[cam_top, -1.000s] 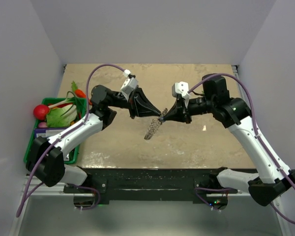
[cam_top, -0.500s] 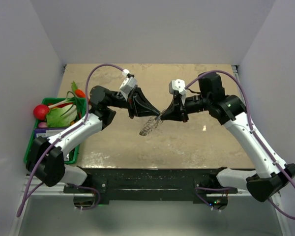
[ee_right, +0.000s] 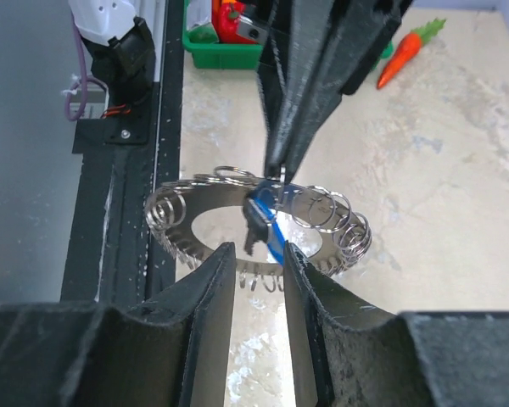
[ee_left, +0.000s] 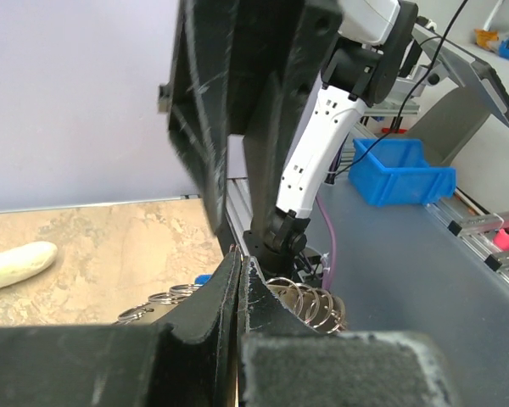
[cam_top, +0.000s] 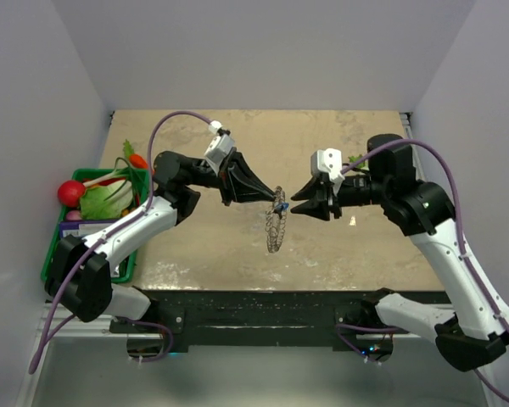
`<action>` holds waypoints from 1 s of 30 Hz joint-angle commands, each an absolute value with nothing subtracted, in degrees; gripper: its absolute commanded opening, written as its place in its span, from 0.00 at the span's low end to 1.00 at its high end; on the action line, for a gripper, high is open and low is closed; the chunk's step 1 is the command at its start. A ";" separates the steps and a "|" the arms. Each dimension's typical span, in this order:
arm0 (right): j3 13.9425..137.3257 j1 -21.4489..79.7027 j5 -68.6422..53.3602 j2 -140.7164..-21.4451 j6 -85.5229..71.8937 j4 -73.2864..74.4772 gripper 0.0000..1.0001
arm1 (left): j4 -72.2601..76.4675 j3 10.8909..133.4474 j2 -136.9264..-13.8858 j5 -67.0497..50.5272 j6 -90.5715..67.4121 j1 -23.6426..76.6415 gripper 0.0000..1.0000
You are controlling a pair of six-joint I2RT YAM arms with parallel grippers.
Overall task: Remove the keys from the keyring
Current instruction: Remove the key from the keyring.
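My left gripper is shut on the top of the keyring, a grey coil-like loop that hangs from it above the table. A small key with a bright blue head hangs on the loop just below the pinch. My right gripper is open and empty, a short way right of the key and apart from it. In the right wrist view the keyring and the blue key sit just beyond my open right gripper. In the left wrist view the shut left gripper has coils showing on both sides.
A green basket at the left edge holds a white radish with green leaves and red pieces; a carrot lies by it. A small white piece lies on the table under the right arm. A white oblong lies on the tabletop.
My right gripper has let go at the ring, opened and pulled back to the right. The keyring has swung from slanting to hanging straight down from my left gripper.
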State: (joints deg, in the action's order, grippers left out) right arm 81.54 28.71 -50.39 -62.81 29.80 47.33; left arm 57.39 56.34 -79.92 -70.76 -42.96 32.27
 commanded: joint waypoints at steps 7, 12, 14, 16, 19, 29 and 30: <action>79.73 27.07 -55.45 -62.58 26.64 40.53 0.36 | 61.70 56.69 -78.22 -69.52 -44.73 32.17 0.00; 77.96 26.02 -59.76 -63.54 22.76 34.98 0.33 | 64.15 56.25 -78.31 -69.79 -46.14 32.17 0.00; 78.75 25.67 -62.21 -64.24 23.29 35.68 0.31 | 65.47 55.99 -78.48 -69.79 -47.46 32.17 0.00; 78.75 25.40 -63.89 -64.69 23.47 35.86 0.31 | 66.44 55.81 -78.57 -69.52 -47.99 32.17 0.00; 78.57 25.14 -67.40 -64.95 23.29 35.16 0.30 | 66.71 55.37 -78.58 -69.43 -47.99 32.17 0.00; 79.89 24.35 -71.89 -67.50 24.08 36.21 0.29 | 67.24 55.28 -78.92 -69.34 -48.34 32.17 0.00; 79.81 24.35 -71.98 -67.76 23.82 35.95 0.29 | 67.32 55.28 -78.93 -69.35 -48.43 32.17 0.00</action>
State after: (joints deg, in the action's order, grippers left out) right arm 78.06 24.67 -68.95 -67.09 24.14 37.65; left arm 63.42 55.35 -79.92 -70.74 -47.48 32.27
